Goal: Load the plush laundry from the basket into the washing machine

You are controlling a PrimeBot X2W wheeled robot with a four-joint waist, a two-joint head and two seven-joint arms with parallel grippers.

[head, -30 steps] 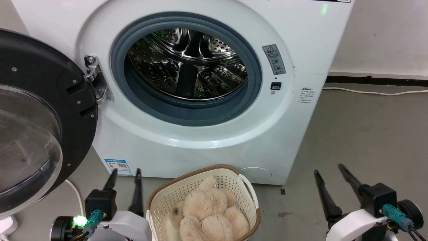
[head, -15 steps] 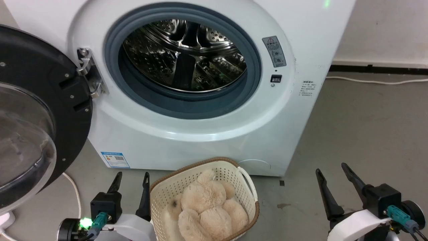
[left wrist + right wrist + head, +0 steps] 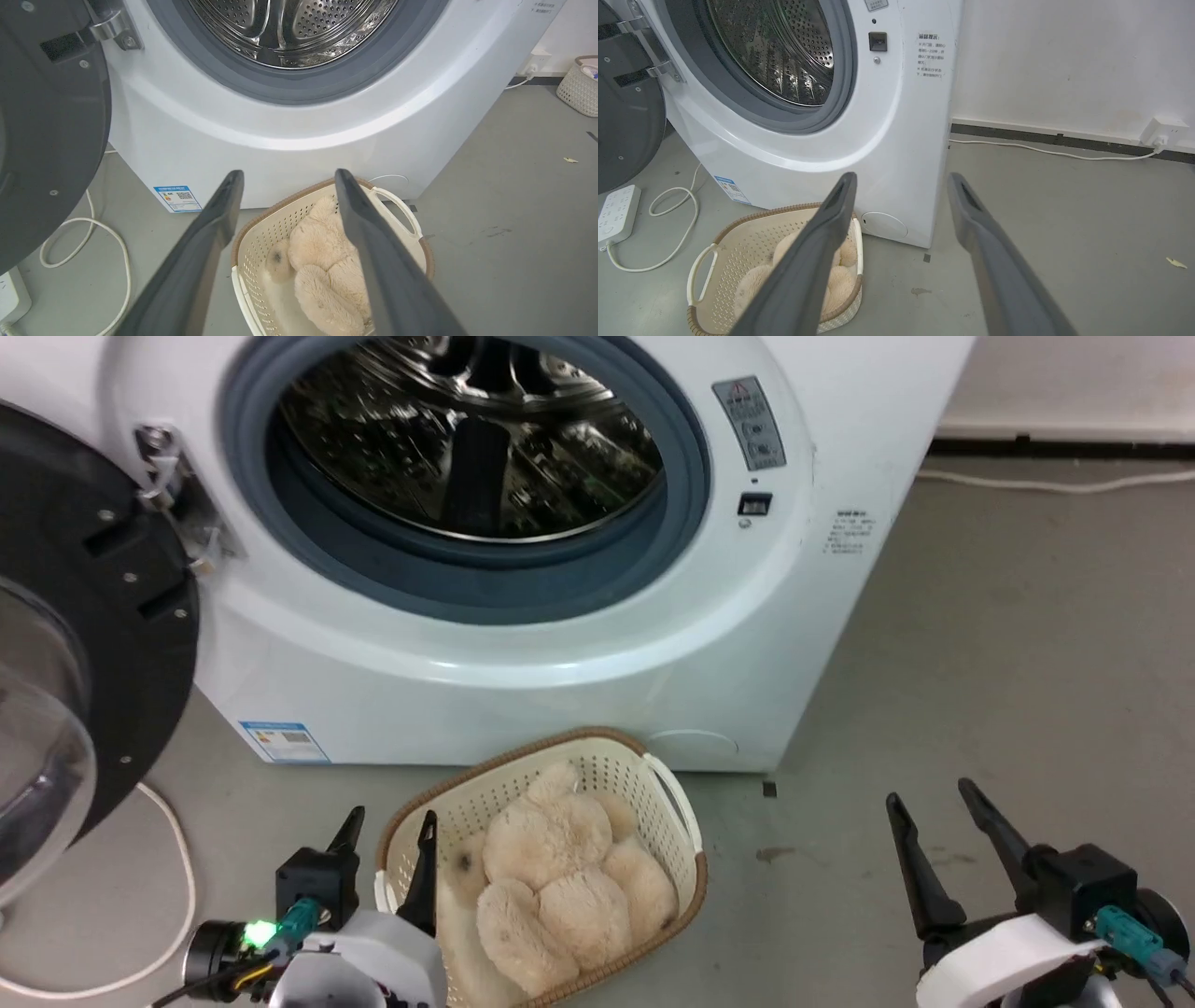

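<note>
You have the plush (image 3: 560, 877) lying in the basket (image 3: 560, 735), on the floor (image 3: 980, 663) at 6 o'clock from the washer (image 3: 523, 672), whose door (image 3: 121, 616) stands open at 9 o'clock. Left end effector (image 3: 392, 818): fingers apart, empty, by the basket's 8 o'clock edge. Right end effector (image 3: 929, 793): apart, empty, well off at 3 o'clock.

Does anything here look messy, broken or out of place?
Nothing serious. A loose white cable loops on the floor below the open door, and a small dark stain marks the floor right of the basket.
</note>
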